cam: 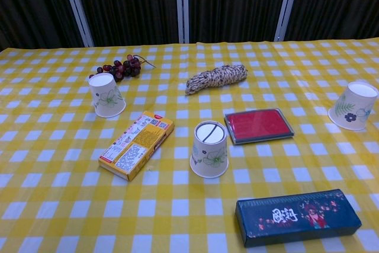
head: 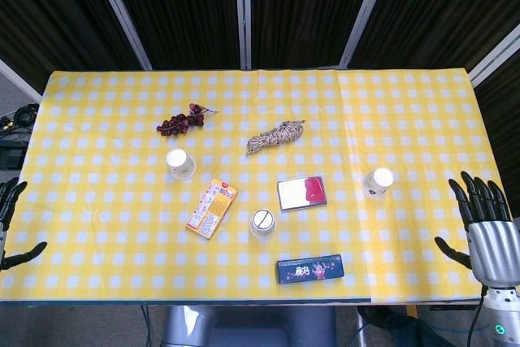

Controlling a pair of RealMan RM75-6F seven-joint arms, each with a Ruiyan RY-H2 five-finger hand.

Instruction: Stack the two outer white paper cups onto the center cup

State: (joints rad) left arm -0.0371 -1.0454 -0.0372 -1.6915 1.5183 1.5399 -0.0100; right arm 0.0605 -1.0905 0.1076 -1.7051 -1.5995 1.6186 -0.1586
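Three white paper cups stand upside down on the yellow checked table. The center cup [head: 262, 223] [cam: 209, 149] is near the front middle. The left cup [head: 180, 163] [cam: 107, 95] stands further back on the left, and the right cup [head: 378, 182] [cam: 353, 106] stands far to the right. My left hand [head: 10, 229] shows at the left edge of the head view, fingers apart, holding nothing. At the table's right edge my right hand [head: 485, 225] is open with its fingers spread upward, well to the right of the right cup. Neither hand shows in the chest view.
An orange box [head: 212, 208] [cam: 137, 144] lies between the left and center cups. A red flat case [head: 301, 193] [cam: 259, 125], a dark long box [head: 309, 269] [cam: 298, 216], a coil of rope [head: 275, 136] [cam: 216, 79] and a bunch of dark grapes [head: 184, 120] [cam: 118, 67] lie around them.
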